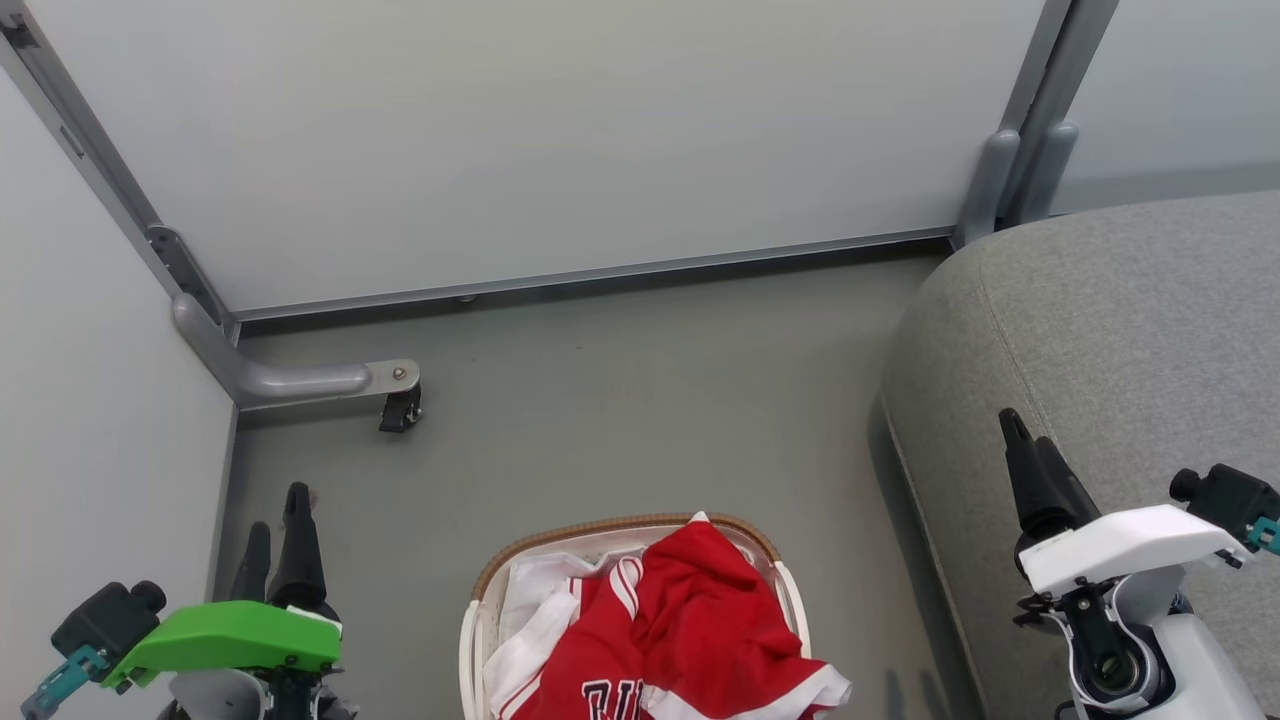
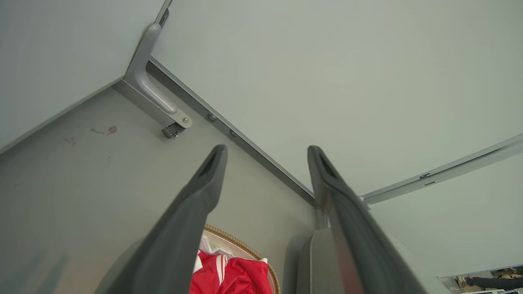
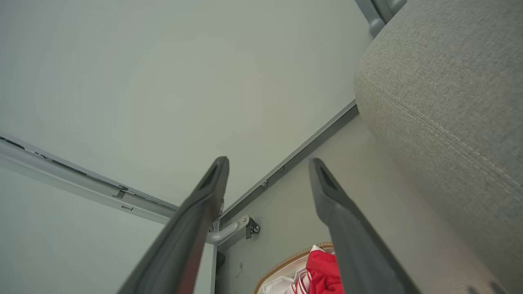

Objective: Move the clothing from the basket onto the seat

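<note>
Red soft-fabric sports jerseys (image 1: 700,620) with white striped trim and dark lettering lie heaped in a small oval white plastic basket (image 1: 580,527) with a brown woven rim. The basket stands on the grey floor (image 1: 620,400) at the bottom middle of the head view. The jerseys spill over the basket's right edge, and a white jersey with red trim shows beside them on the left, inside the rim. A large grey fabric-upholstered couch (image 1: 1130,320) with rounded edges and a stitched seam stands to the right of the basket, with a strip of floor between the two. The left claw (image 1: 277,515), under a bright green cover (image 1: 230,635), hangs over the floor to the left of the basket and apart from it. In the left wrist view its two dark fingers stand spread wide with nothing between them. The right claw (image 1: 1025,432), under a white cover (image 1: 1130,545), hangs over the couch's front edge. In the right wrist view its fingers are likewise spread wide and hold nothing. Pale grey partition panels (image 1: 550,130) in metal frames close off the space behind, and a curved grey foot with a small black caster (image 1: 400,410) rests on the floor near the left corner.
</note>
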### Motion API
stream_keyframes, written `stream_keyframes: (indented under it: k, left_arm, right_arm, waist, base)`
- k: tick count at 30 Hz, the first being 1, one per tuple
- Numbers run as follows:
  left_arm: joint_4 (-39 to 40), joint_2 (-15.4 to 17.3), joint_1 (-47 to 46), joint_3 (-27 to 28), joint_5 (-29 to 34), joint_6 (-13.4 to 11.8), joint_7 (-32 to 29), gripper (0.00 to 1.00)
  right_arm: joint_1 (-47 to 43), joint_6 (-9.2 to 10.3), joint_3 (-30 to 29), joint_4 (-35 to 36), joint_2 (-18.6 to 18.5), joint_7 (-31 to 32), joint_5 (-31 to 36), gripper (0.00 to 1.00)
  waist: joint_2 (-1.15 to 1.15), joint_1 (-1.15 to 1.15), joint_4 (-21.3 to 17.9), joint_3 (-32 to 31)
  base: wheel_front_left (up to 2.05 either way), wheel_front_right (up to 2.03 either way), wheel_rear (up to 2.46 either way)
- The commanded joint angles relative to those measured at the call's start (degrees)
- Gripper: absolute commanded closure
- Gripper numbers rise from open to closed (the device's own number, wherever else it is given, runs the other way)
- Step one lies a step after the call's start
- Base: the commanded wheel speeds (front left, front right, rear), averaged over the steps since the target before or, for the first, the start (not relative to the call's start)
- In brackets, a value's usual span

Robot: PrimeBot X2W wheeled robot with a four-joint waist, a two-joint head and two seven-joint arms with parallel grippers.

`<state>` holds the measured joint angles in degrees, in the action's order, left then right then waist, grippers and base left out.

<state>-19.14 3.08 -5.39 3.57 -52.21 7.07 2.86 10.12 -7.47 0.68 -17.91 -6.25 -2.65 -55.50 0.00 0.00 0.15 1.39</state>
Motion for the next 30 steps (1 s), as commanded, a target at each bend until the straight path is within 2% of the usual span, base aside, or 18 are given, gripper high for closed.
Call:
stream_keyframes:
  k: [1,13,30]
  left_arm:
    - [0.52,0.85,-1.93,-0.36,2.66,-0.07,0.58,0.0]
    - [-0.6,1.85,-2.49,-2.75,12.53,-1.23,2.83,0.0]
    - [-1.46,2.09,-0.82,-4.2,23.1,-2.62,5.58,0.0]
  right_arm:
    - [1.71,-0.02,0.31,0.32,-0.75,-0.8,2.4,0.0]
    - [3.21,-0.02,2.49,-1.31,-1.21,-3.04,11.96,0.0]
    - [3.51,-0.03,4.23,-2.61,-1.62,-5.78,23.23,0.0]
  waist:
    - [0.0,0.0,0.01,0.06]
    - [0.0,0.0,0.11,0.43]
    - [0.0,0.0,0.22,0.14]
  base:
    - [0.0,0.0,0.0]
    - [0.0,0.0,0.0]
    - [0.0,0.0,0.0]
